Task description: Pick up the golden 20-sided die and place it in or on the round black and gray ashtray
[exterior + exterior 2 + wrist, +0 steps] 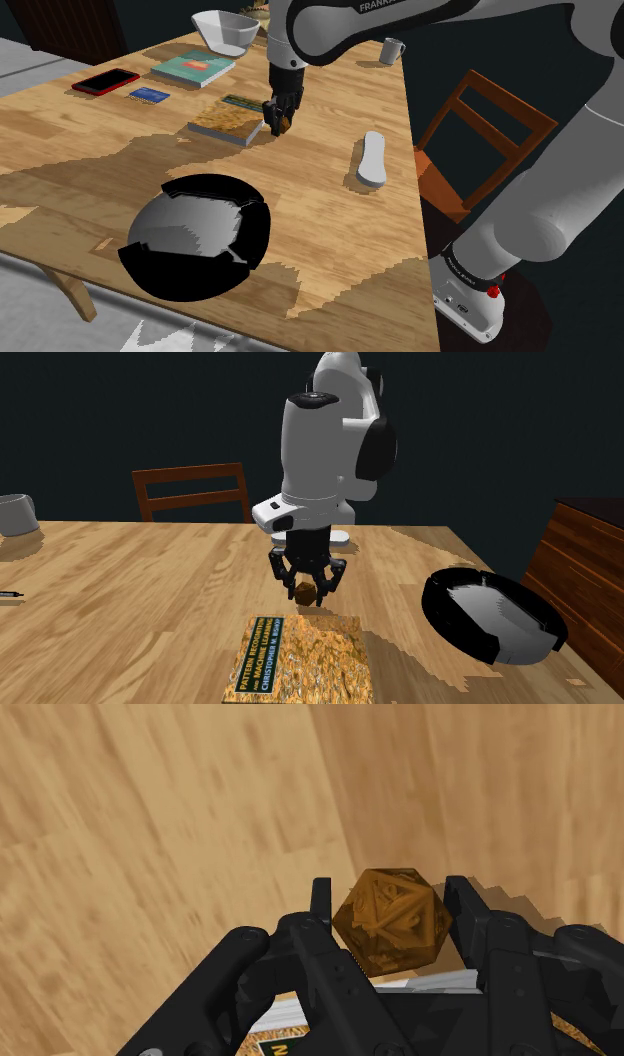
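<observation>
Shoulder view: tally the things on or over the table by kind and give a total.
Books: 2
Small flat cards: 2
Bowl: 1
Mug: 1
Phone: 1
Ashtray: 1
Die: 1
White oblong thing: 1
Total: 10
Not counted: a tan thing cut off behind the bowl.

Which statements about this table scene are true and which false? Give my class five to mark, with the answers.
1. The gripper clasps the die between its fingers. True.
2. The die lies in the ashtray. False: it is in the gripper, well away from the ashtray.
3. A book lies on the table close to the gripper. True.
4. The white bowl stands on the red phone. False: both rest on the table, apart.
5. A wooden chair stands beside the table. True.
</observation>
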### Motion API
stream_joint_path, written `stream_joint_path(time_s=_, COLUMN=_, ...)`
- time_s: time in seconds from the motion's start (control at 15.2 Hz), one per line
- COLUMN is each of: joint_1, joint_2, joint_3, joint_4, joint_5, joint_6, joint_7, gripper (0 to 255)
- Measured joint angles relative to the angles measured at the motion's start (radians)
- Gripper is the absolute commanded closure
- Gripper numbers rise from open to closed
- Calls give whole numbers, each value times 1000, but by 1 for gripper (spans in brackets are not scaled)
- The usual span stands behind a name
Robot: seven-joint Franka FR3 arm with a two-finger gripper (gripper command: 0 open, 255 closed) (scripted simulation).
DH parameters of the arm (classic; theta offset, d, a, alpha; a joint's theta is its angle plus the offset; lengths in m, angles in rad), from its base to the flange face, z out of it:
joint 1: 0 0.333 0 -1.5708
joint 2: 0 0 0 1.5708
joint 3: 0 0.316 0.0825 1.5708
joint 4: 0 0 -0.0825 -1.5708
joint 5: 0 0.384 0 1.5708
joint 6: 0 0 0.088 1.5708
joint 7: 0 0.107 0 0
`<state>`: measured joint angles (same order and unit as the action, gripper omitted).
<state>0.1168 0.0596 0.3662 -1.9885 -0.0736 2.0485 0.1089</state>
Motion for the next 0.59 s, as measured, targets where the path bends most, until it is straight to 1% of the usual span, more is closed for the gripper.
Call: stream_joint_path(time_s=0.59, joint_1=0, joint_2=-3, joint_3=0, joint_4=3, joint_5=1, joint_6=-6, joint_7=0, gripper=255)
